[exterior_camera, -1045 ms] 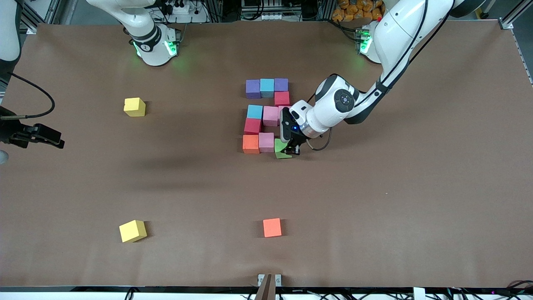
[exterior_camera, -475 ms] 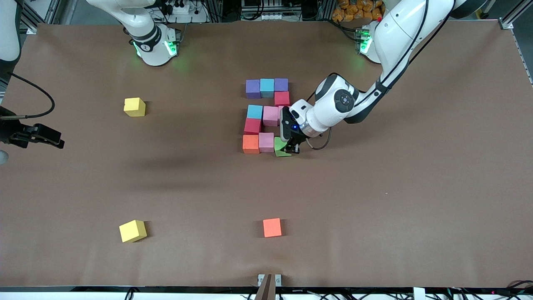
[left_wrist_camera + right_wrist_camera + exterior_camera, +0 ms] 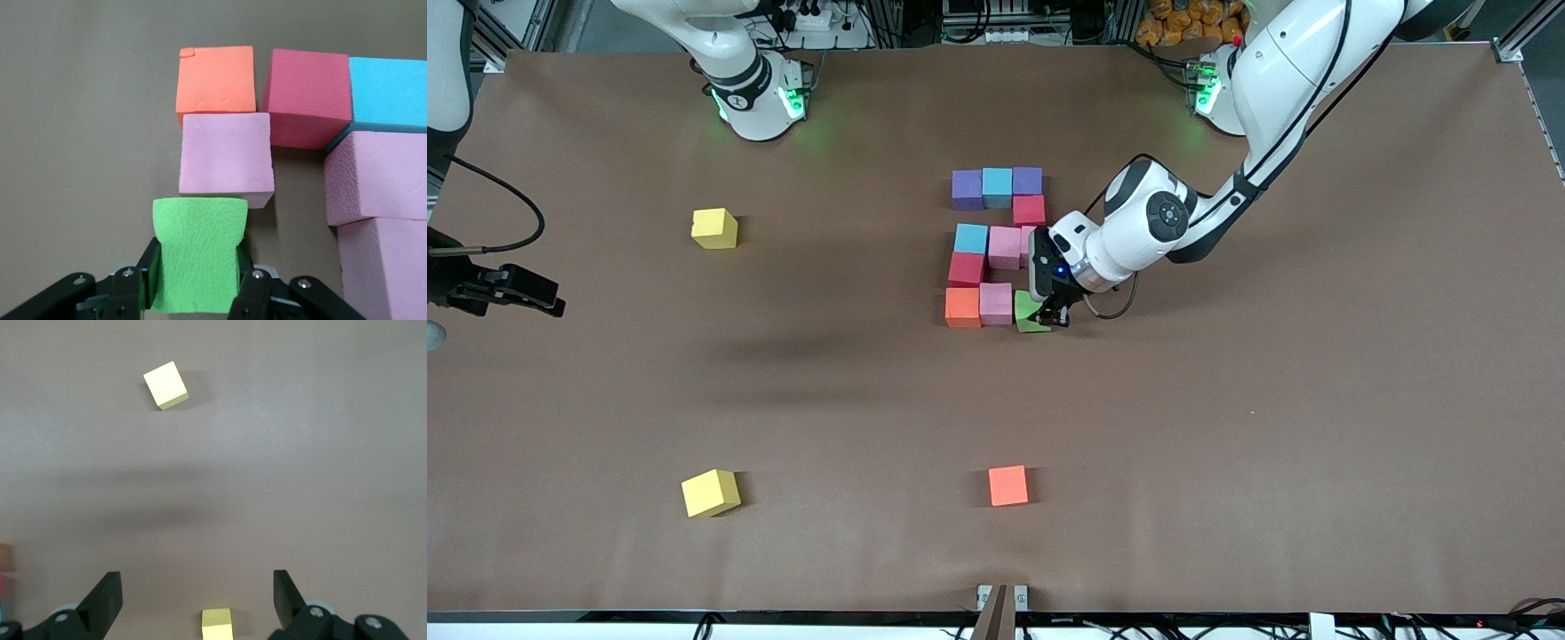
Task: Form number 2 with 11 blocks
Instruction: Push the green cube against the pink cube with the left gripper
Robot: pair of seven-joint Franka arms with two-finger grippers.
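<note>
Green block (image 3: 1029,317) clamped in left gripper (image 3: 1052,317), tilted, just beside the pink block (image 3: 996,303) ending the number 2's (image 3: 996,246) row nearest the front camera. Spare orange block (image 3: 1008,485) well nearer the camera. Right gripper (image 3: 197,595) spread wide, empty, waiting above two yellow cubes (image 3: 165,385) on the bench (image 3: 1316,400).

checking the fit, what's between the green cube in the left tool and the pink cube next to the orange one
Nothing: in the left wrist view not even a thin strip of bare brown table separates the green foam cube from the pink foam cube.
</note>
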